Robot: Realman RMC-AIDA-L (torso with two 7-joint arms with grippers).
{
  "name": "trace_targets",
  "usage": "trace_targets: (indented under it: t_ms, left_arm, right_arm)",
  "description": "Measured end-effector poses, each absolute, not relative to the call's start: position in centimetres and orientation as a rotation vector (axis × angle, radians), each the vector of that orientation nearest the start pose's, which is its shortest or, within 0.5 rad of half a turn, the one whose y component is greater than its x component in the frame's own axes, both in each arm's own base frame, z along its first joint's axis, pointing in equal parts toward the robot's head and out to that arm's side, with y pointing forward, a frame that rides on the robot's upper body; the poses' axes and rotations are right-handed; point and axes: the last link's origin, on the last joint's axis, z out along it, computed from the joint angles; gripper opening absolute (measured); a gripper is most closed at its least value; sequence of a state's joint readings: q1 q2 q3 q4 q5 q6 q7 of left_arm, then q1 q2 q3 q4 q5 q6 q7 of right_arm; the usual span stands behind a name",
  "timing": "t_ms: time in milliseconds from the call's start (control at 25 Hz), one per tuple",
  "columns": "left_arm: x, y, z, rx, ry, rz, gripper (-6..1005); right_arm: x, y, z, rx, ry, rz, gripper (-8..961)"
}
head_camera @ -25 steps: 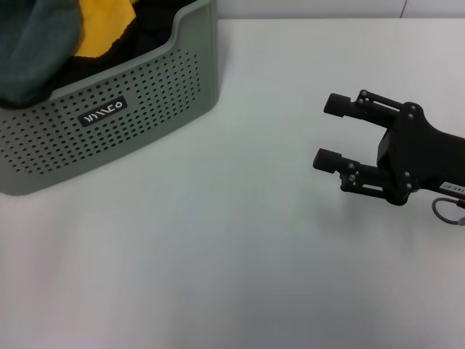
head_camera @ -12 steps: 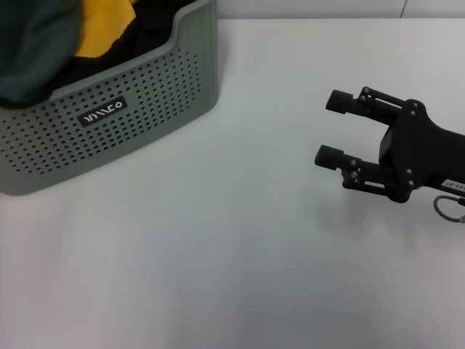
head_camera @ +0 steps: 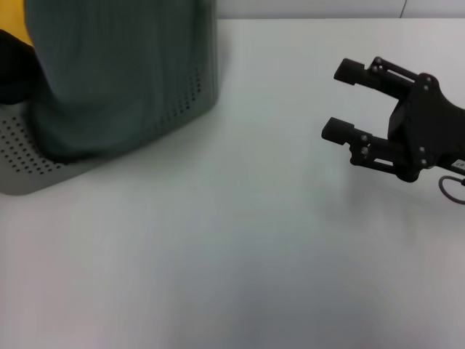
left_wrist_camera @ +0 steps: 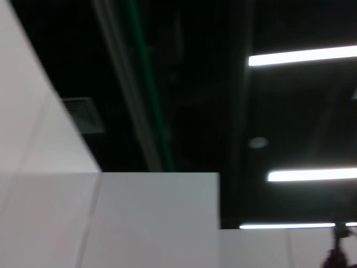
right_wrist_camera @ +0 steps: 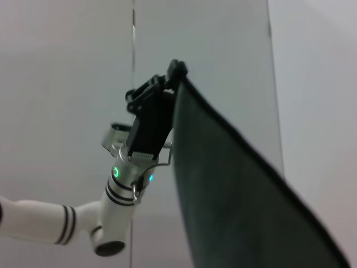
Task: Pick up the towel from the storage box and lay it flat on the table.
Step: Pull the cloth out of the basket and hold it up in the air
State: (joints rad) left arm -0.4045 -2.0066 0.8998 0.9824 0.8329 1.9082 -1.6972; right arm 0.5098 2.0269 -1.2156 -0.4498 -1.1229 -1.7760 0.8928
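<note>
The dark grey-green towel hangs down in front of the storage box and hides most of its front, label included. The towel's top runs out of the head view. In the right wrist view my left gripper is shut on the top corner of the towel, which hangs from it as a sheet with a thin black edge. My right gripper is open and empty, low over the white table at the right, pointing toward the box and well apart from it.
A yellow cloth and a dark cloth show in the box at the far left. The left wrist view shows only ceiling lights and wall panels.
The towel has come up out of the box and now hangs over its front, covering the label. My right gripper has shifted slightly up and to the right.
</note>
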Motion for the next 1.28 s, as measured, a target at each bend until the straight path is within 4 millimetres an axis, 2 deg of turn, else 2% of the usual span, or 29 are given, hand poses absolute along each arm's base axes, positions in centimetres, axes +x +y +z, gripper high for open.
trace_targets:
  t_ms: [280,560,1280]
  left_arm:
    - [-14.5,28.9,16.1,-2.341,0.012,-2.045,13]
    - [-14.5,29.3,15.1,-2.337,-0.031,-2.068,14]
    - [-14.0,29.6,13.7,-2.486,-0.036,-1.969,14]
  right_arm:
    - [18.4,30.8,0.2,-2.552,-0.08,1.48,657]
    - [17.3,30.1,-2.4,-2.679,-0.055,1.487,653]
    - [17.8,30.5,-2.8,-2.67,-0.007,1.431,643]
